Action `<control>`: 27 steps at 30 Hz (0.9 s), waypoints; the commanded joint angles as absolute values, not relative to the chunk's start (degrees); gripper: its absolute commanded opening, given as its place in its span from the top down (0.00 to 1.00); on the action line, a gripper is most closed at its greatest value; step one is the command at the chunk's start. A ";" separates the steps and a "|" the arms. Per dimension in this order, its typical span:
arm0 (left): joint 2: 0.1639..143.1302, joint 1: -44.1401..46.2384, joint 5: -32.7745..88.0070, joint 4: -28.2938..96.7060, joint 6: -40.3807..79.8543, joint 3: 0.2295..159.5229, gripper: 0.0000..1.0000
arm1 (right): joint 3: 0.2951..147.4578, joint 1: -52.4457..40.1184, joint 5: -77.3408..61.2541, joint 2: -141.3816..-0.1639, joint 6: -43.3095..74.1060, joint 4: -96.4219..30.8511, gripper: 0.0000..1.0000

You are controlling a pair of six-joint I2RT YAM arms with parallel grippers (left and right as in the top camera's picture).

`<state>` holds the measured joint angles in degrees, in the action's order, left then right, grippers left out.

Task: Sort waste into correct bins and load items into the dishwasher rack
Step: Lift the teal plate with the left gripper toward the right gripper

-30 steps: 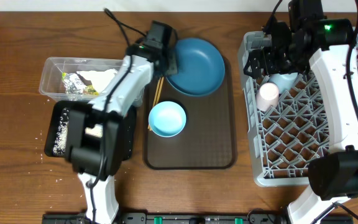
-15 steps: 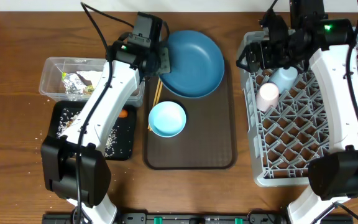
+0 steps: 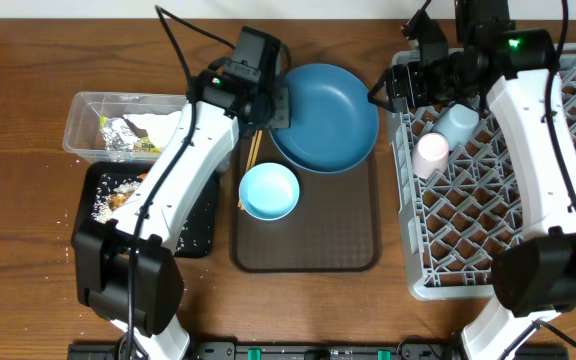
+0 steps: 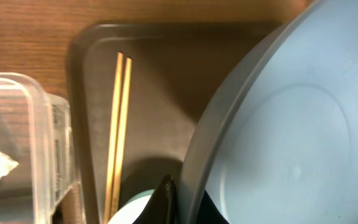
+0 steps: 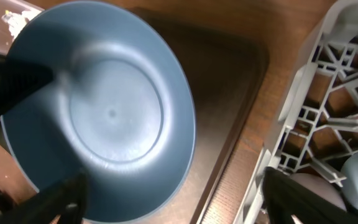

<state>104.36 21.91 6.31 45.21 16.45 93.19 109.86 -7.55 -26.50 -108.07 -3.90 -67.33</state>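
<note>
Dark-blue plate clamped in left hand, right hand spread alongside

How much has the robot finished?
Done: the pink cup and light blue cup lie in the rack; a foil wrapper sits in the clear tub, rice in the black tray.
In hand: the left gripper pinches the blue plate, the open right gripper beside it.
Left: the bowl and chopsticks on the brown tray.
</note>
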 commanded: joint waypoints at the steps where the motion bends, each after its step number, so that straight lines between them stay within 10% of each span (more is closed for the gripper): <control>1: 102.63 21.96 7.62 45.58 15.68 93.41 0.94 | 109.60 -8.69 -27.18 -110.21 -4.38 -67.24 0.23; 11: 98.98 21.96 16.19 45.65 14.98 93.41 0.94 | 109.38 -9.43 -27.46 -113.75 -4.38 -66.70 0.24; 24: 98.76 22.11 17.56 46.26 15.03 93.38 0.94 | 109.38 -11.07 -27.44 -114.26 -4.38 -65.98 0.98; 27: 98.76 22.11 17.56 46.28 15.03 93.38 0.94 | 109.38 -11.07 -27.44 -114.26 -4.38 -65.95 0.99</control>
<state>99.66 21.85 15.03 46.50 15.35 93.14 109.67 -10.70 -27.62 -113.99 -4.69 -66.06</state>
